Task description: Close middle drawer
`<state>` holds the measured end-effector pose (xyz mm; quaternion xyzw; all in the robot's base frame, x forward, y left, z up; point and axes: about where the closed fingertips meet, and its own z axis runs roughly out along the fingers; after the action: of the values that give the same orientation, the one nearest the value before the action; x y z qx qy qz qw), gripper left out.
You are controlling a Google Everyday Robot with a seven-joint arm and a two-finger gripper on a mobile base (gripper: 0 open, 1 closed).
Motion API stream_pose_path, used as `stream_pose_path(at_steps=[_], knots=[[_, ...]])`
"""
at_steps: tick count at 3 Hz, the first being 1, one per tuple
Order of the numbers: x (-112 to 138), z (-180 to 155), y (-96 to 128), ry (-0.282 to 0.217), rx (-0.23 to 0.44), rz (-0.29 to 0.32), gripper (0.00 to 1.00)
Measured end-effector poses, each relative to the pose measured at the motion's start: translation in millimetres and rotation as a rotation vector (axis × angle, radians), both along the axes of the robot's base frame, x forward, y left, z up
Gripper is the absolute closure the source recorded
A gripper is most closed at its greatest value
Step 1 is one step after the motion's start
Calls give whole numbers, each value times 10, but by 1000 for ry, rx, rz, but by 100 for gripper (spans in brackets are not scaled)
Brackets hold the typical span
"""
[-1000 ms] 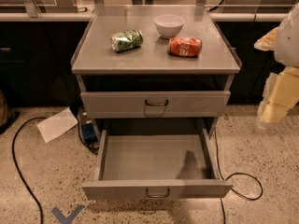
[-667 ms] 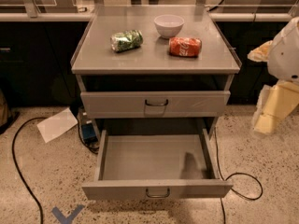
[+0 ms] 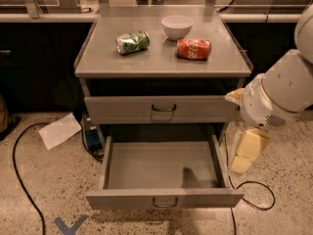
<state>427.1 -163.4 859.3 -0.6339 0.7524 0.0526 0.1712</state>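
Two drawer fronts show on the grey cabinet (image 3: pixel 161 62). Upper drawer (image 3: pixel 122 110) sits flush, dark loop handle at centre. Below it the middle drawer (image 3: pixel 146 163) stands pulled far out toward the camera, deep rectangular tray open to view, bare grey bottom with a dim shadow patch toward its right rear. Its flat front faces the camera near the lower edge of the view, small loop handle (image 3: pixel 165 202) at centre. Anything beneath this drawer is hidden by it. Cabinet top carries three items: white bowl (image 3: pixel 177 26) at the back, upright; green crumpled packet or can (image 3: pixel 132 42) to its front left, lying on its side; red can (image 3: pixel 193 49) to the bowl's front right, also on its side. All three sit apart from one another. Robot arm (image 3: pixel 281 89), white and bulky, enters from the right edge. The gripper (image 3: pixel 248 152), cream-coloured, hangs below the arm's white housing, just beside the open drawer's right wall, outside the tray and touching nothing I can make out. Seen side-on; it is spread open. Speckled floor: sheet of paper (image 3: pixel 59 130) left of the cabinet, blue object (image 3: pixel 92 139) near the cabinet's left leg, black cable (image 3: pixel 17 180) looping at left, another cable (image 3: pixel 257 199) at right, blue tape mark (image 3: pixel 69 225) at the bottom.
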Motion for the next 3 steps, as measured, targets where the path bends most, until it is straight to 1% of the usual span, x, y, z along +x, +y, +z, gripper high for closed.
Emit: stream_pose_path(at_steps=[1,2,3], knots=[[0,0,0,0,0,0,0],[-21,-69,19,7,21,-9,0],[-98,-502,142,53,60,10,0]])
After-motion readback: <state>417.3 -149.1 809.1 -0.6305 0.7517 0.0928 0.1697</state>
